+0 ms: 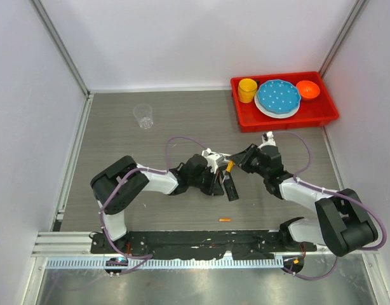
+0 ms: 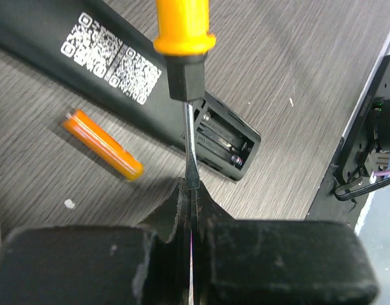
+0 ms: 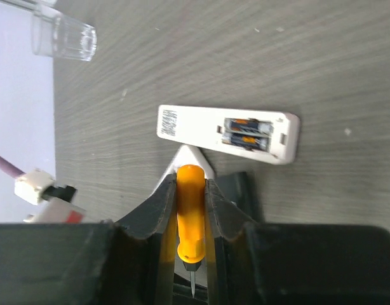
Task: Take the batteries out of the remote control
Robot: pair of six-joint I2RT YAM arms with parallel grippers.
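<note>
An orange battery (image 2: 103, 145) lies loose near the open black remote (image 2: 49, 54); two batteries (image 3: 247, 134) sit inside the opened white remote (image 3: 188, 127).

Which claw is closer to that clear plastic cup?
Left. The left gripper lies to the right of the plastic cup; the right gripper faces it from still farther right.

The top view looks down from above and behind the arm bases, taking in the whole worktop (image 1: 182, 213) to its far edge. The left wrist view sights along the left gripper (image 2: 190, 197), very near the black remote (image 2: 49, 44). The right wrist view sights along the right gripper (image 3: 190, 190) toward the white remote (image 3: 195, 124) and cup (image 3: 61, 37). All three share the tool (image 1: 230, 166).
</note>
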